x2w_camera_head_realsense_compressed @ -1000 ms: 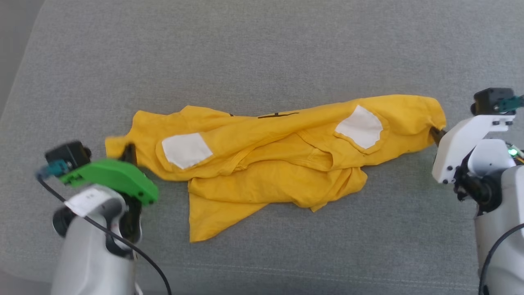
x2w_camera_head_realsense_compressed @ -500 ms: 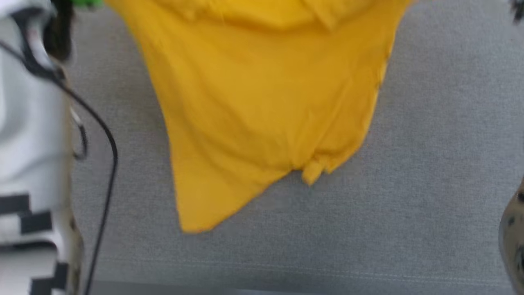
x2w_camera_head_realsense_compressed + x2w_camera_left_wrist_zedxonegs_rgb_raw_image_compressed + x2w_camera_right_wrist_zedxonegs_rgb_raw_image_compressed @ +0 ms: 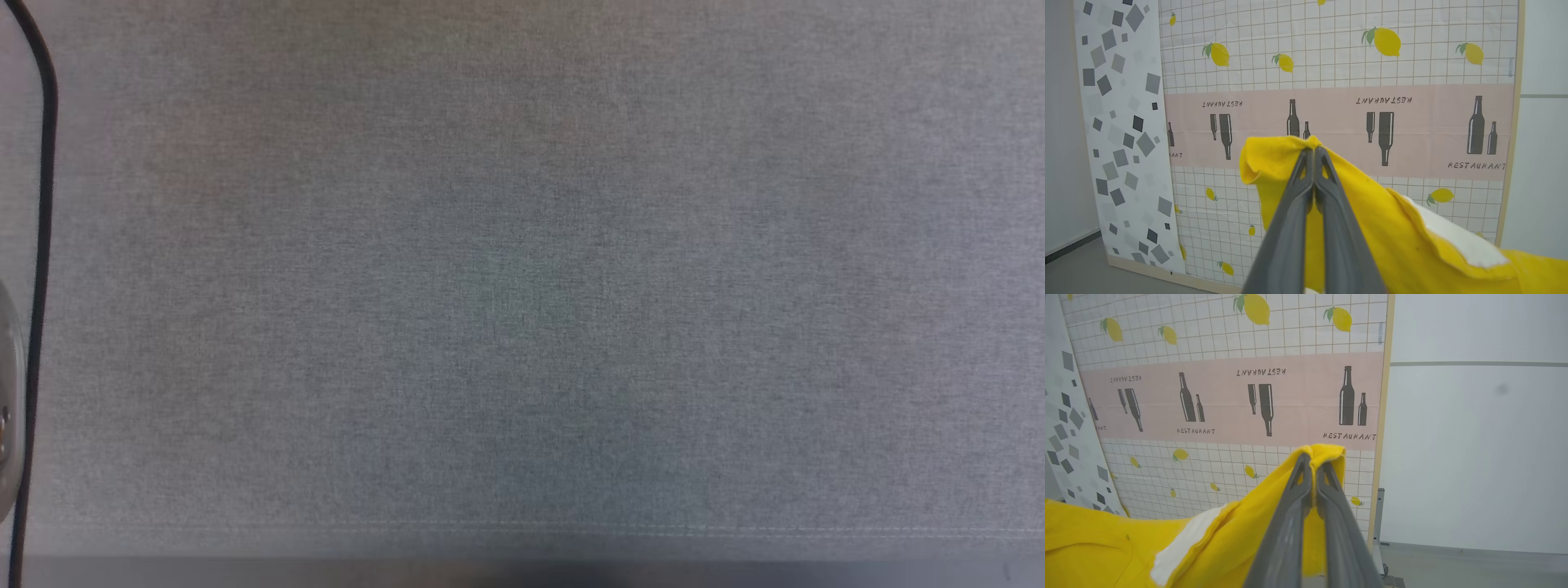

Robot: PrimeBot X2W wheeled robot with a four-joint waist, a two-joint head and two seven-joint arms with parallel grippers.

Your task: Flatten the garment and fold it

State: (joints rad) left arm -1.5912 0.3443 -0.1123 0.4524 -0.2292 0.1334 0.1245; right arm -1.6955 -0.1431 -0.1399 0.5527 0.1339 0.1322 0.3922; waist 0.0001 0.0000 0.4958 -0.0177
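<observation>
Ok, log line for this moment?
left gripper: shut on T-shirt | right gripper: shut on T-shirt | T-shirt: held up between them

Soft, even light falls on the grey fabric (image 3: 522,245) in the head view. It is flat and rather dim, with no hard shadows and a slightly smeared weave. Both wrist views are bright and crisp on the printed panel (image 3: 1331,61), whose straight edges lean slightly. The nearest folds of the yellow shirt (image 3: 1392,228) look soft.

Grey woven fabric surface (image 3: 522,286), pale stitched seam (image 3: 571,529) along its near edge
</observation>
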